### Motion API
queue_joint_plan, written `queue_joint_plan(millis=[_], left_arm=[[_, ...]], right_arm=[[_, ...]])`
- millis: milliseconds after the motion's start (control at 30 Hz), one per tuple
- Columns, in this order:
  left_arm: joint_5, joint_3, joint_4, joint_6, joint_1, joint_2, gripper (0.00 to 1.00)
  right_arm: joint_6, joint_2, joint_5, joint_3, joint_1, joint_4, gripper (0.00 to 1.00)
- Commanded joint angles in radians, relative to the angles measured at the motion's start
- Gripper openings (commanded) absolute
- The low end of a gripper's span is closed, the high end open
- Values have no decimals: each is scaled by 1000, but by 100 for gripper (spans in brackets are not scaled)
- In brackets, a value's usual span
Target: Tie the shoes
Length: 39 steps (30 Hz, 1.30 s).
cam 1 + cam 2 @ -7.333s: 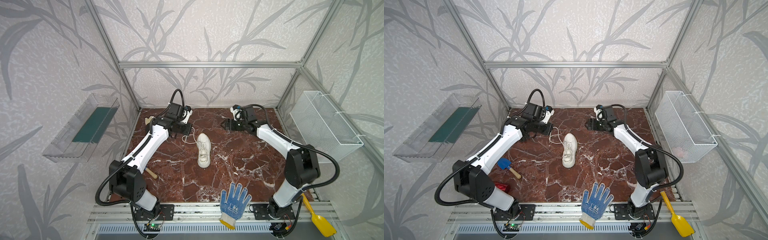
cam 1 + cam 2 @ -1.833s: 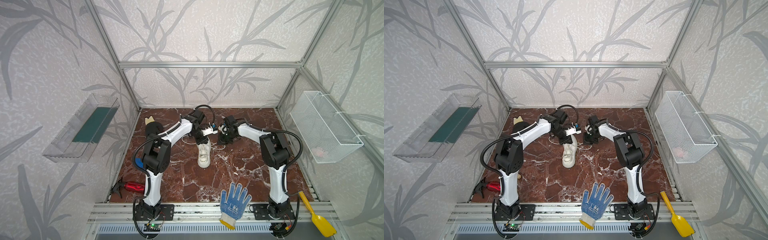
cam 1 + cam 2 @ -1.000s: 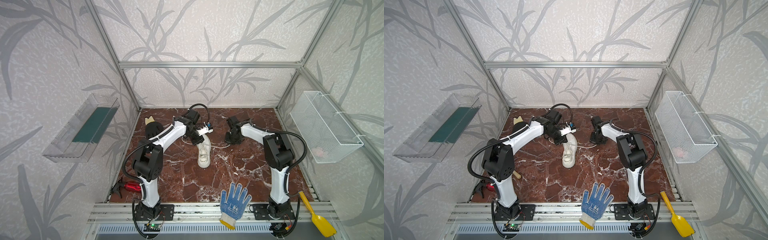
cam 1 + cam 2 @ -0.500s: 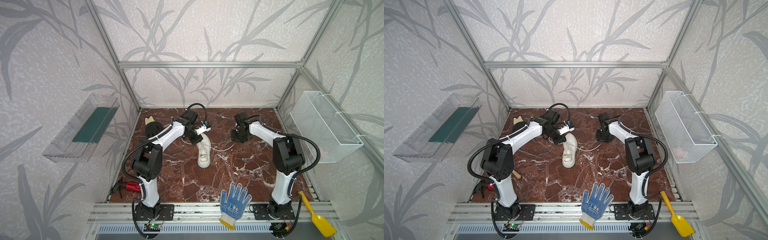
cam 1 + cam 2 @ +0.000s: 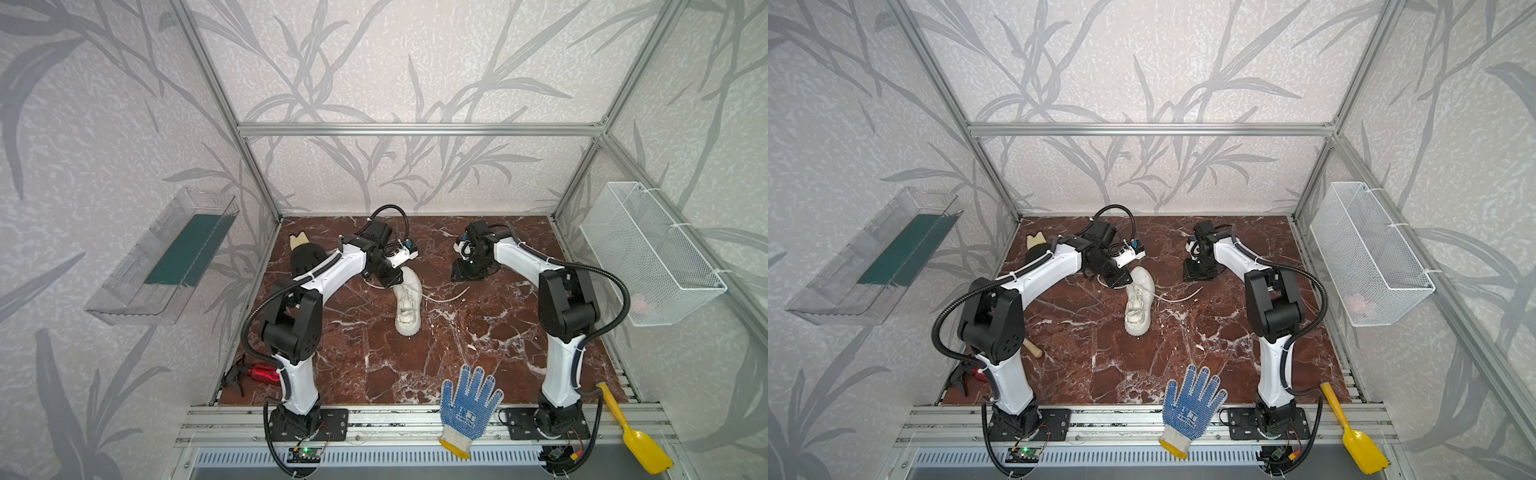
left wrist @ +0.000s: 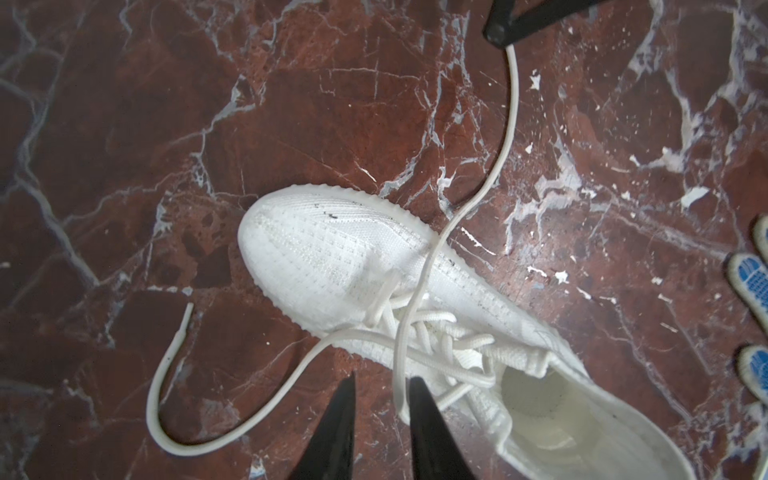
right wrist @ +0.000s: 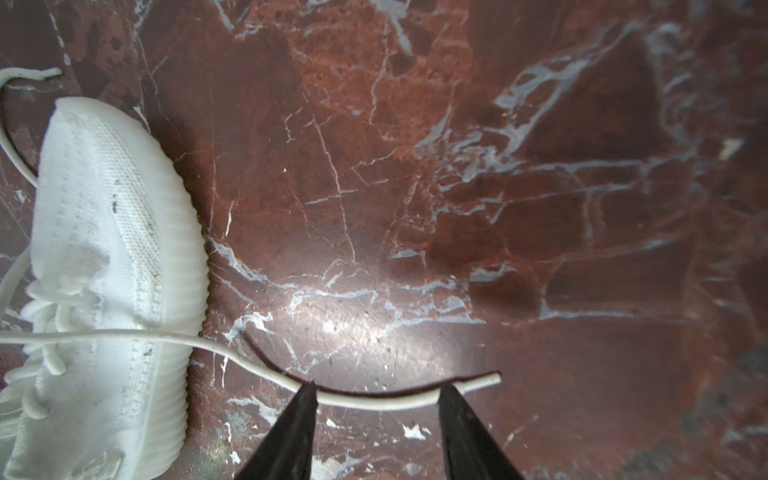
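**Untied shoe (image 5: 407,303), jaws apart**

It lies at the centre of the bench (image 5: 374,365) in both top views. Left gripper (image 6: 383,379), just upper left of it, is slightly parted, with a lace (image 6: 395,365) loose between the jaws. Right gripper (image 7: 378,388), to its upper right, is half open over that lace's end.

Leaf-patterned grey walls (image 5: 374,62) enclose a red-brown marble floor (image 5: 374,365) within aluminium framing (image 5: 415,129).

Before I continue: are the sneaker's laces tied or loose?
Loose. No bow on the sneaker; both lace ends lie slack on the marble.
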Motion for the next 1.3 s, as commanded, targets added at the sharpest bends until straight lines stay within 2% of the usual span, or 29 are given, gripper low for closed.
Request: queue_joint_plan(millis=[0, 367, 700, 900, 967, 1267], left_arm=[[17, -22, 37, -32, 11, -56, 32], [61, -80, 120, -109, 50, -123, 35], [61, -120, 135, -108, 53, -162, 37], [83, -141, 144, -110, 53, -177, 38], [93, -150, 149, -113, 53, -180, 38], [103, -202, 164, -122, 52, -229, 38]], right_arm=[[17, 41, -68, 33, -3, 10, 49], [39, 60, -67, -22, -18, 18, 50], [19, -85, -86, -243, -35, 34, 56], [0, -187, -95, -363, -9, 22, 59], [-20, -192, -57, -368, 18, -9, 59], [-139, -201, 249, -321, 145, -136, 61]])
